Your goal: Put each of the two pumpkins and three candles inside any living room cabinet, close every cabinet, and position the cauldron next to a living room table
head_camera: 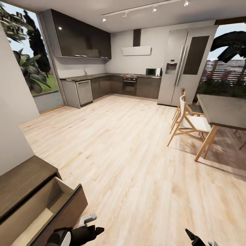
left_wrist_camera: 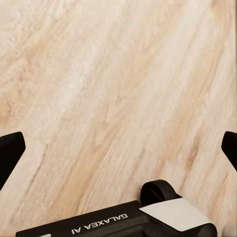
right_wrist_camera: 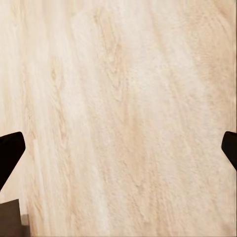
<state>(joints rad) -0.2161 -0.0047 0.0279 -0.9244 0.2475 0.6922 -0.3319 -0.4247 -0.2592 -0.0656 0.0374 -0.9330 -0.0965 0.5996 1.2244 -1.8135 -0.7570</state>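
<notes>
The dark brown cabinet (head_camera: 20, 181) stands at the lower left of the head view. One of its drawers (head_camera: 41, 212) is pulled out, and the part of its pale wood inside that I can see is bare. My left gripper (left_wrist_camera: 118, 148) hangs open over light wood floor beside that drawer, its black fingertips (left_wrist_camera: 10, 148) spread wide with nothing between them. My right gripper (right_wrist_camera: 118, 148) is also open over bare floor, and its tip (head_camera: 193, 236) peeks in at the bottom edge. The pumpkins, candles, cauldron and coffee table are out of view.
A grey-topped dining table (head_camera: 222, 109) with wooden chairs (head_camera: 191, 123) stands at the right. Beyond a wide stretch of wood floor (head_camera: 130, 153) lie the kitchen counters (head_camera: 112, 85) and a tall fridge (head_camera: 184, 65). A white wall (head_camera: 13, 112) rises behind the cabinet.
</notes>
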